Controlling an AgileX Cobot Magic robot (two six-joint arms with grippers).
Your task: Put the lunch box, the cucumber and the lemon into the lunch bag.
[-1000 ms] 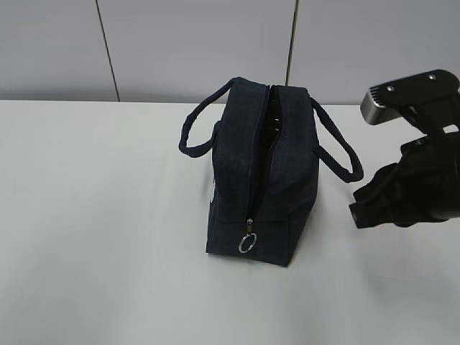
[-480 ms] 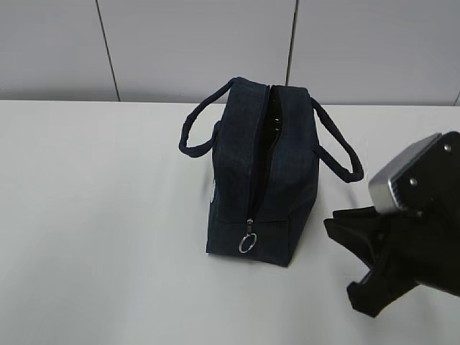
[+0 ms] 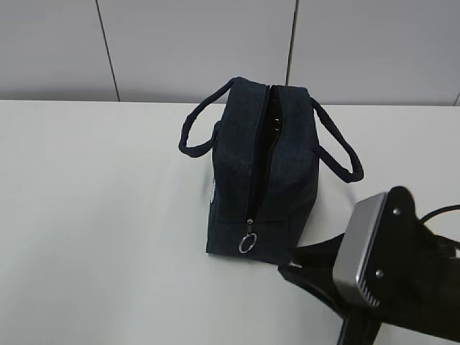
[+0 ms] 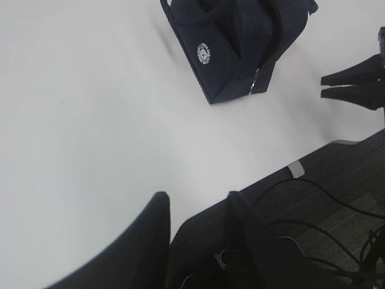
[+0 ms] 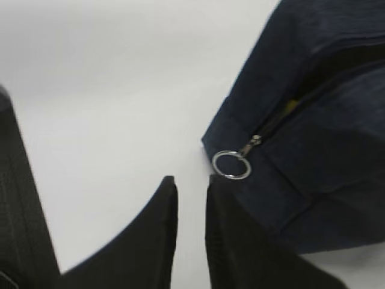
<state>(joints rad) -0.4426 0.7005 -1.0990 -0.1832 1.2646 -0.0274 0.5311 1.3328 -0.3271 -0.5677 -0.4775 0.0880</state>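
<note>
The navy lunch bag [image 3: 280, 180] stands on the white table, its top zipper open and its metal ring pull [image 3: 247, 244] hanging at the near end. My right gripper [image 5: 191, 180] is low by the bag's near end, its jaws a narrow gap apart and empty, the tips just below and right of the ring pull [image 5: 231, 164]. A sliver of yellow [image 5: 290, 107] shows inside the zipper slit. The lunch box and cucumber are hidden. My left gripper [image 4: 195, 198] is open and empty over the table's front edge, far from the bag [image 4: 234, 54].
The bag's two loop handles [image 3: 338, 147] hang out to either side. The table's front edge [image 4: 313, 156] drops to a dark floor with cables [image 4: 337, 223]. A grey panelled wall [image 3: 194, 43] stands behind the table.
My right arm has swung down from beside the bag's right handle to the front, bringing its fingertips close to the ring pull. The bag has not moved.
</note>
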